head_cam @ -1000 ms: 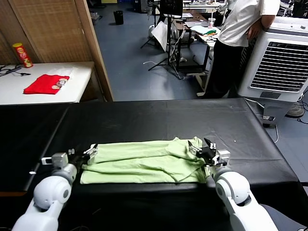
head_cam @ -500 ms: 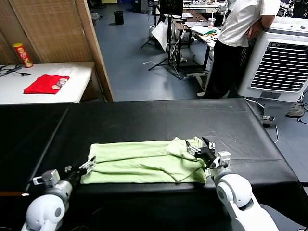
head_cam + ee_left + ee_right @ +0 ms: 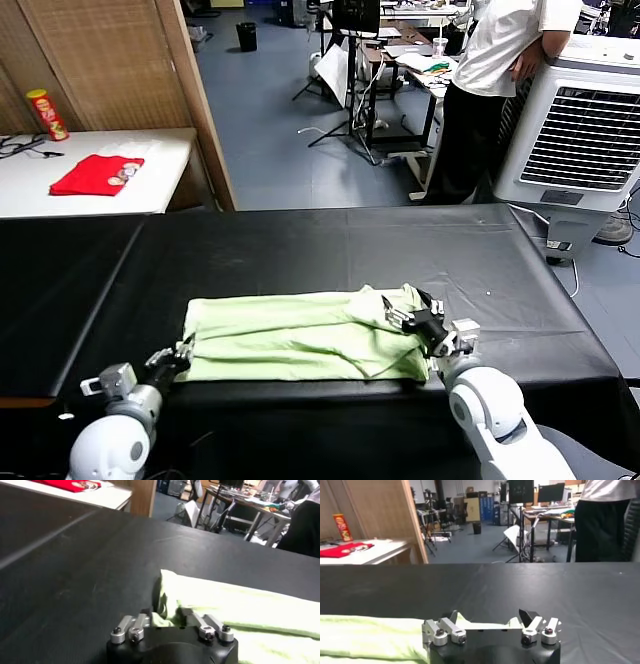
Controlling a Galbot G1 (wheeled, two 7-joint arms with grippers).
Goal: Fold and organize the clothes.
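The pale green T-shirt lies folded into a long band along the near edge of the black table. The left gripper sits at the band's left near corner, its fingers drawn in on a pinch of the cloth's edge. The right gripper rests over the right end of the shirt with its jaws spread wide, holding nothing

Black cloth-covered surface, pale green T-shirt lying folded lengthwise along its near edge, creases across the black covering
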